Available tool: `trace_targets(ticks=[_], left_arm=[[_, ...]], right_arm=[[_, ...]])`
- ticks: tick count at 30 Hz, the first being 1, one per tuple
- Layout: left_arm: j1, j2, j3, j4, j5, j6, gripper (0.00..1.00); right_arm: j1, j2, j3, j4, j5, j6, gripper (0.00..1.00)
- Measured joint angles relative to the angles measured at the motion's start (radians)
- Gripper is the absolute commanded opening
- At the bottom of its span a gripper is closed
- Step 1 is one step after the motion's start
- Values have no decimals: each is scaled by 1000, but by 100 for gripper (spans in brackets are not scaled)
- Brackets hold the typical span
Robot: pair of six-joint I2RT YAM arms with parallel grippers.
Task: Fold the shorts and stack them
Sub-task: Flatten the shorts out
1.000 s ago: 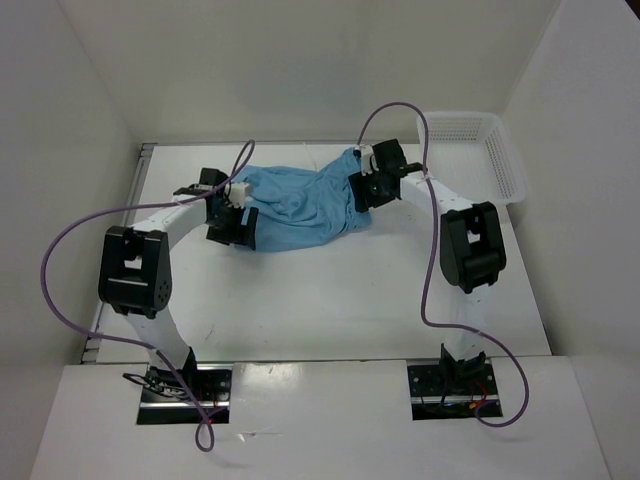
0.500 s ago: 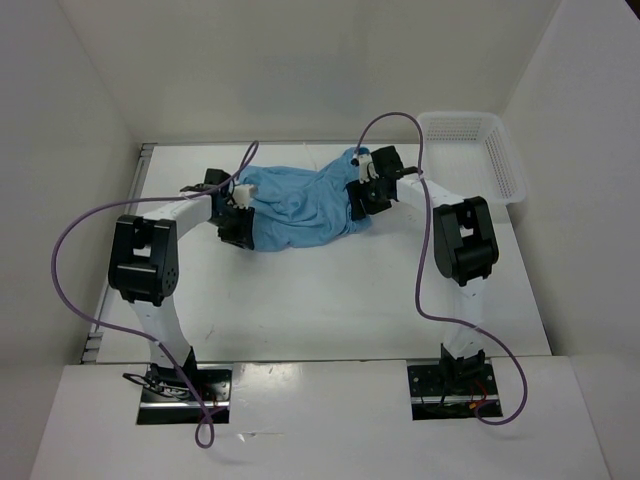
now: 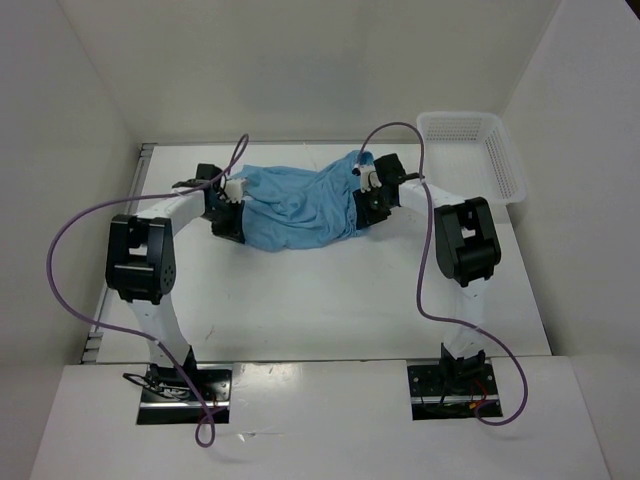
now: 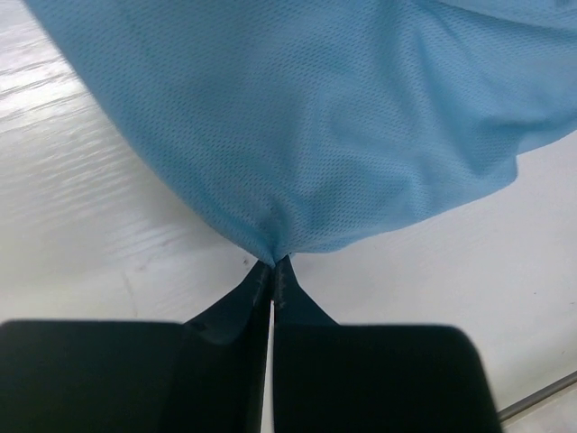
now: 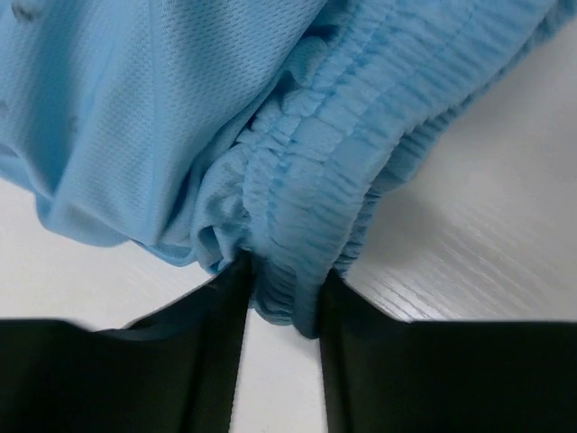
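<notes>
We see the shorts (image 3: 300,205) stretched over the surface (image 3: 330,290), left of the basket (image 3: 505,165). Our left jaws pinch tight on the fabric edge far from the basket. Our right jaws clamp the gathered waistband nearer it.

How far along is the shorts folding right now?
Early. Grasping is done: the left gripper pinches a fabric edge of the shorts, and the right gripper clamps the waistband. The shorts stretch rumpled between them. Folding and stacking remain.

Robotics lab cell: plain white enclosure walls (image 3: 300,70), white table (image 3: 320,300), bolted arm bases (image 3: 170,383).
</notes>
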Motion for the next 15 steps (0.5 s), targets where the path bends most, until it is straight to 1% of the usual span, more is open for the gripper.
trace_targets(ticks=[1, 3, 4, 6, 8, 10, 12, 15], left_arm=[[2, -12, 0, -5, -7, 0, 0], [9, -43, 0, -16, -23, 0, 0], [12, -62, 2, -22, -31, 0, 0], [23, -90, 33, -55, -51, 0, 0], [33, -109, 101, -87, -75, 1, 0], [57, -119, 193, -113, -94, 1, 0], [90, -123, 316, -139, -111, 0, 0], [130, -162, 459, -147, -140, 0, 0]], right_arm=[[0, 0, -1, -2, -4, 1, 14], [0, 0, -1, -4, -10, 5, 3], [0, 0, 0, -6, -11, 4, 0], [-4, 0, 14, -23, -12, 3, 0], [-6, 0, 53, -57, -18, 1, 0], [-15, 0, 132, -96, -23, 1, 0], [-26, -8, 242, -120, -25, -2, 0], [-37, -71, 366, -125, -28, -5, 0]])
